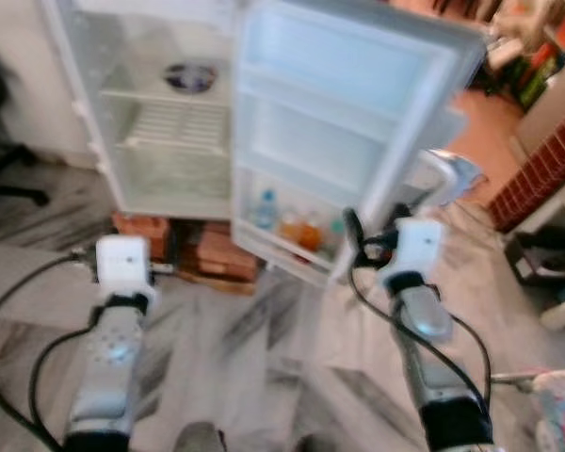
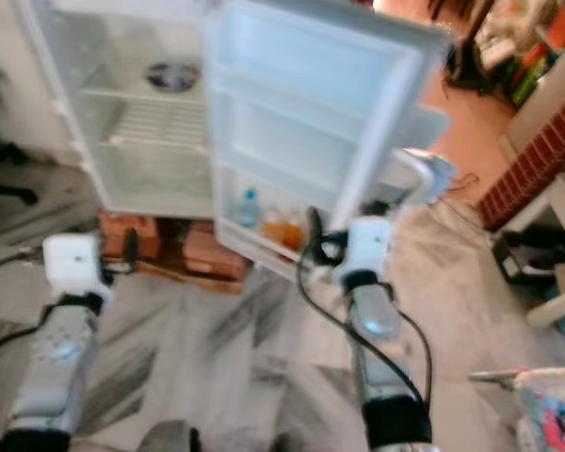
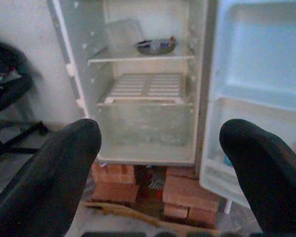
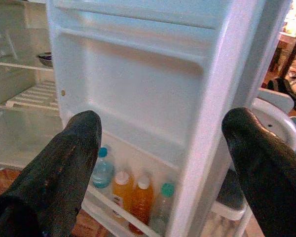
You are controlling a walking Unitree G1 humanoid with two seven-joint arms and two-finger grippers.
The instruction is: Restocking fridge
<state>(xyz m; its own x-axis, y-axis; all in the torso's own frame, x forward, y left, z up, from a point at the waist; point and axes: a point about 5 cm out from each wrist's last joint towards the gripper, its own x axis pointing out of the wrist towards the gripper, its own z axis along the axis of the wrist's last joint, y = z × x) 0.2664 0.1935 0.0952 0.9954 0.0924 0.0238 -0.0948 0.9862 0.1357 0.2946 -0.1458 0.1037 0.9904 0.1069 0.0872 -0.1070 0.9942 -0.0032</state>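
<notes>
A small white fridge (image 1: 169, 141) stands open on bricks, its door (image 1: 348, 104) swung out toward the right. In the door's bottom shelf stand several bottles (image 4: 133, 190): a blue-capped water bottle (image 4: 102, 168), two orange juice bottles and a green-capped one. A dark bowl (image 3: 155, 46) sits on the upper shelf above a white wire rack (image 3: 145, 86). My left gripper (image 3: 160, 133) is open and empty, facing the fridge interior from a distance. Just short of the door's outer edge, my right gripper (image 4: 163, 128) is open with nothing between its fingers.
Red bricks (image 1: 217, 250) prop the fridge on the grey marble floor. A black office chair (image 1: 0, 141) stands at the left. A white plastic chair (image 1: 447, 174) sits behind the door, a brick wall (image 1: 546, 169) at the right. Black cables trail from both arms.
</notes>
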